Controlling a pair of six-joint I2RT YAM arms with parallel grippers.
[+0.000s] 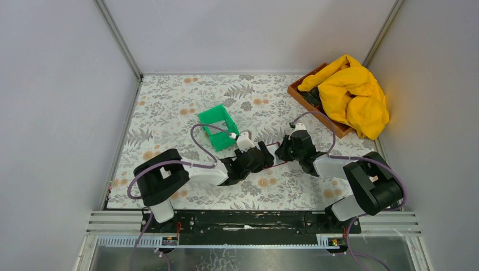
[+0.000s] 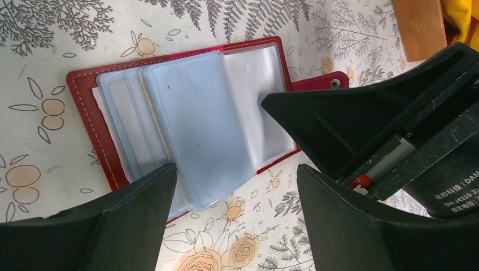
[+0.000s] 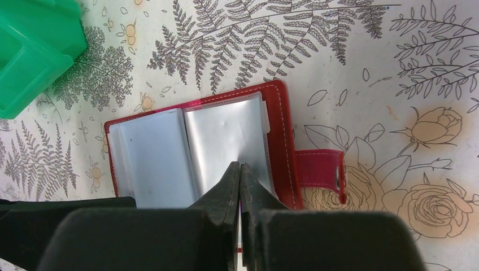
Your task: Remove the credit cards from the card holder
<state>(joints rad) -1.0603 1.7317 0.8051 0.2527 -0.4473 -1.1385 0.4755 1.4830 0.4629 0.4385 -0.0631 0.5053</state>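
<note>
The card holder (image 3: 281,130) lies open; right pincer (image 3: 240,167) closed, tips down on a page, left pincer (image 2: 234,169) spread wide above the sleeves (image 2: 192,130). No credit cards out yet.

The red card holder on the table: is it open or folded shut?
Open. The card holder lies spread flat, pale plastic sleeves showing, snap tab sticking out sideways.
</note>
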